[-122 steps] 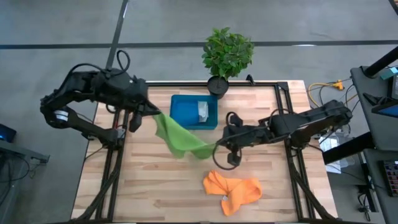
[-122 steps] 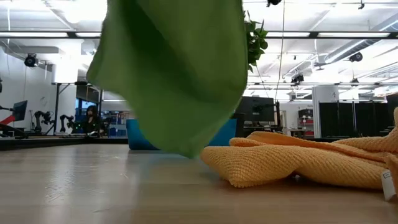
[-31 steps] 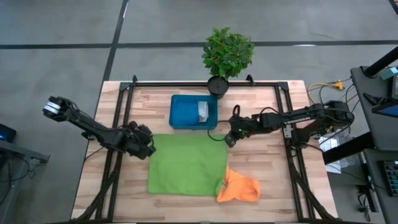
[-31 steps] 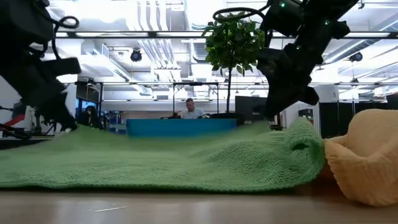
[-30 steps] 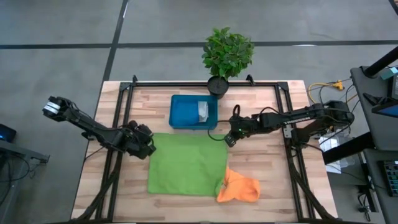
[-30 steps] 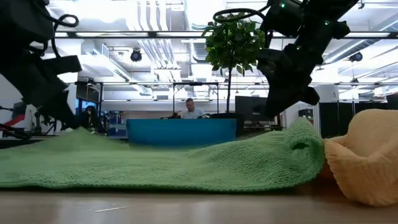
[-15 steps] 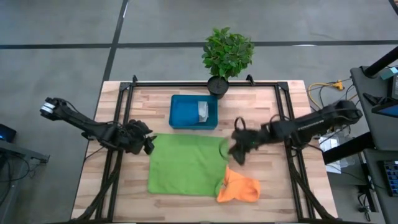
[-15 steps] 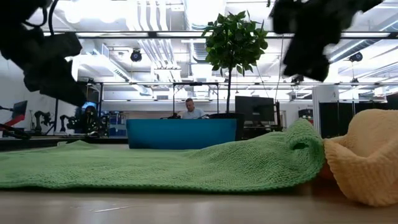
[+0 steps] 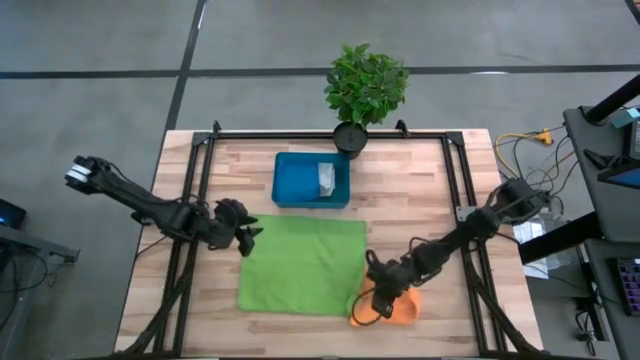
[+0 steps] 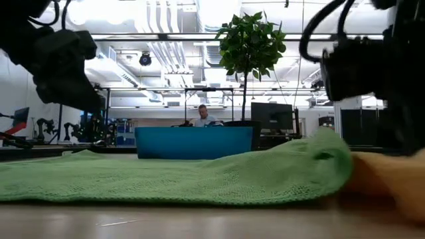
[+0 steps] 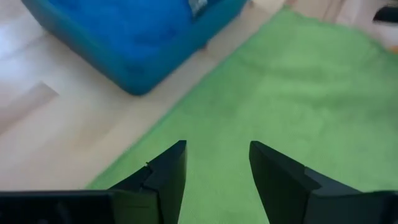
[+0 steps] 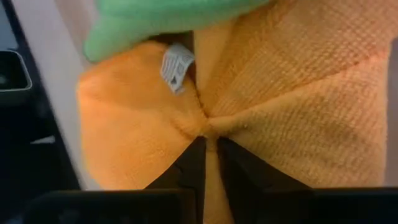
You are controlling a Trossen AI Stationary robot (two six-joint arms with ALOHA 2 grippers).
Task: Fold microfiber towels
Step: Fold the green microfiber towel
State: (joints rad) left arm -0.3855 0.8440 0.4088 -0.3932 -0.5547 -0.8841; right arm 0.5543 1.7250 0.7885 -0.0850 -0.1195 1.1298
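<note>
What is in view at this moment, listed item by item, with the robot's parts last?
Green microfiber towel: one, lime green, spread flat on the table's middle, its near right corner lapping over the orange towel.
Orange microfiber towel: one, orange, bunched at the green towel's near right corner.
Tray: one, blue, far side of the table, holding a grey-white folded cloth.
Potted plant: one, green, at the far edge.
Table: one, light wood.
Person: one, seated in the room behind.
Left tool: open, at the green towel's far left corner, holding nothing.
Right tool: shut on the orange towel, pinching a fold.
</note>
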